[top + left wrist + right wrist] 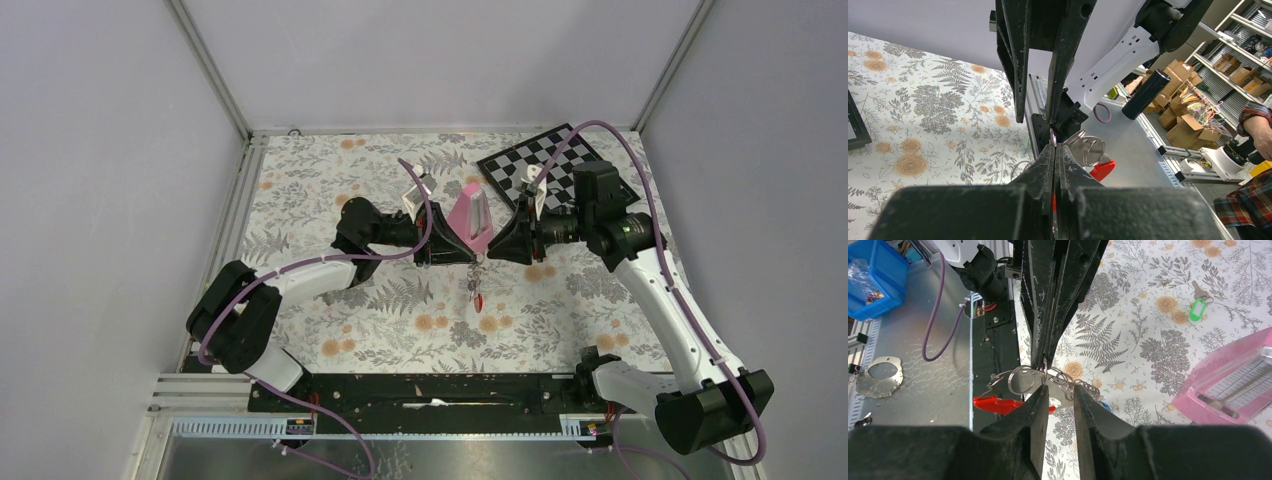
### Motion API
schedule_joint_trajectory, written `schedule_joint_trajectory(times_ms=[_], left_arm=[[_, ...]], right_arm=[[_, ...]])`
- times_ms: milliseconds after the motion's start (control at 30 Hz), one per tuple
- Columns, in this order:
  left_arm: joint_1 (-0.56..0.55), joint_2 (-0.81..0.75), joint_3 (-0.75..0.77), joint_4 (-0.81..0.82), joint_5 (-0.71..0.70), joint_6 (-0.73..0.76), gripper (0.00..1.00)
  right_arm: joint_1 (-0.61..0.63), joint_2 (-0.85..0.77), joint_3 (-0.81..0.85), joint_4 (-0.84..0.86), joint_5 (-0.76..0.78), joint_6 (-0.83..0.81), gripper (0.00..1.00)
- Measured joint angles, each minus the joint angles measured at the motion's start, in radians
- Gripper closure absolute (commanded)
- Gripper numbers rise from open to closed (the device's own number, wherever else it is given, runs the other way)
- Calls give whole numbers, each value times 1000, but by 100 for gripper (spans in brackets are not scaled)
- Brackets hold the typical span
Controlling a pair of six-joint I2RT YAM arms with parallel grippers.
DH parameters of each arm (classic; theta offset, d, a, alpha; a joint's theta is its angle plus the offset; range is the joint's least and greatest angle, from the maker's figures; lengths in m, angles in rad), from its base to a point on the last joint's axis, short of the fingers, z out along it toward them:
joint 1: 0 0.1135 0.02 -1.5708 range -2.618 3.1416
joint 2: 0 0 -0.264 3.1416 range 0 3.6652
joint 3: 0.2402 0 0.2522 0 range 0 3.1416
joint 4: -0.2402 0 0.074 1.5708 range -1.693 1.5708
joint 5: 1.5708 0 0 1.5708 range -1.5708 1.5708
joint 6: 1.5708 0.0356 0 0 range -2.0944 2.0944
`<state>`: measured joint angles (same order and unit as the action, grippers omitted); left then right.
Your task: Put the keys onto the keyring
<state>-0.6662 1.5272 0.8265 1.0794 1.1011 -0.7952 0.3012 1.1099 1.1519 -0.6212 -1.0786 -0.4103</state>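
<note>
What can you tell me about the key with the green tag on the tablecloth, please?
In the right wrist view, the key with the green tag is a small grey metal key joined to a bright green, plastic-looking tag with a pale middle. It lies flat on the floral tablecloth, apart from the pink metronome, with nothing but the cloth touching it.

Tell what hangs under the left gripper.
Metal rings, a chain and a red piece dangle above the table. The shut left gripper hides the pinched ring section.

A pink metronome [471,215] lies on the floral tablecloth [320,180] near a checkerboard [555,150].
</note>
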Motion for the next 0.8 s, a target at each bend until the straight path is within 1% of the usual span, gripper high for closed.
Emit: schedule_joint_trajectory(times_ms=[367,800], left_arm=[[0,0,0,1,-1,-3,100],[0,13,0,6,0,-3,100]], right_arm=[[15,34,-39,82,-42,61,67],[26,47,-71,137,-66,98,68]])
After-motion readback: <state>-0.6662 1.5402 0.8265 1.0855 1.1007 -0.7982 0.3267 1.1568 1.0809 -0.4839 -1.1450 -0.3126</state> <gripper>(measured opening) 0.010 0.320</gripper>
